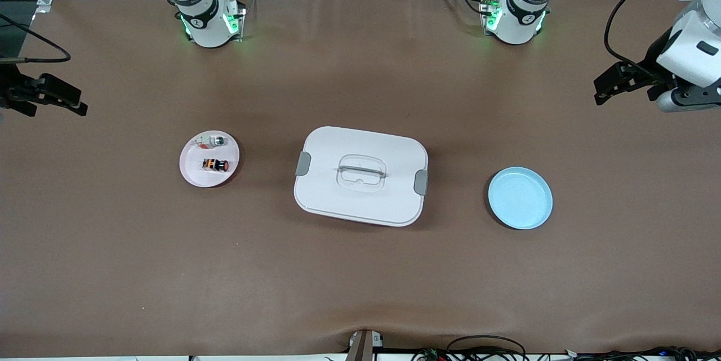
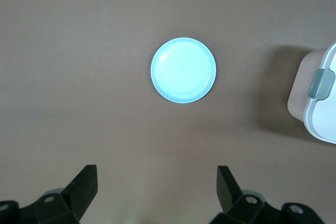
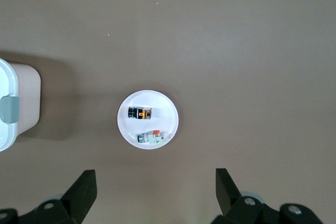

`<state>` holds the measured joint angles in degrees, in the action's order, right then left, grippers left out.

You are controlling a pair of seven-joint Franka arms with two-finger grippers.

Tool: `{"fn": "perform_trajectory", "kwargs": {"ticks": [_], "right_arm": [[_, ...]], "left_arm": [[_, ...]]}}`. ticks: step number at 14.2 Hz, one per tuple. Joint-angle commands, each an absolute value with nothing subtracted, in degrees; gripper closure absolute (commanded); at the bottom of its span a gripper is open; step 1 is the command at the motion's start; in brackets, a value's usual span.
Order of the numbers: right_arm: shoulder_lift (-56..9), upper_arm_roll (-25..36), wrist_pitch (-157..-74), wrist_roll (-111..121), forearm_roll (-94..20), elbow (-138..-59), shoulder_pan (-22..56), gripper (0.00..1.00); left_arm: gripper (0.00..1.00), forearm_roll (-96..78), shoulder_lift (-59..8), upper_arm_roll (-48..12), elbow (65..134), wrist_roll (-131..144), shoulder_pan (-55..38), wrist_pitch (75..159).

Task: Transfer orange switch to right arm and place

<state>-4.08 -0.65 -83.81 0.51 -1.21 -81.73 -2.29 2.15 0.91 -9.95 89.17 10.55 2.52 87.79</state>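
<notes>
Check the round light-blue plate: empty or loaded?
Empty. The round light-blue plate shows only bare glossy surface in the front and left wrist views.

No readable text, label, brand or number anywhere. Only small round emblems on the arm bases, too small to make out.
</notes>
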Motion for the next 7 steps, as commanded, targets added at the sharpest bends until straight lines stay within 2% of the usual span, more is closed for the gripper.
{"fn": "perform_trajectory", "kwargs": {"ticks": [1,7], "right_arm": [[-1.23,-0.53,-84.99,0.00,-2.02,-85.25,-2.37,0.00],[0.18,-0.53,-87.01,0.00,-2.02,-87.63,-2.64,0.00]], "left_arm": [[0.00,1.23,0.70,-9.58,88.24,9.49,2.20,87.19],[0.00,1.32,0.70,-9.40,88.15,9.67,2.73,85.69]]}}
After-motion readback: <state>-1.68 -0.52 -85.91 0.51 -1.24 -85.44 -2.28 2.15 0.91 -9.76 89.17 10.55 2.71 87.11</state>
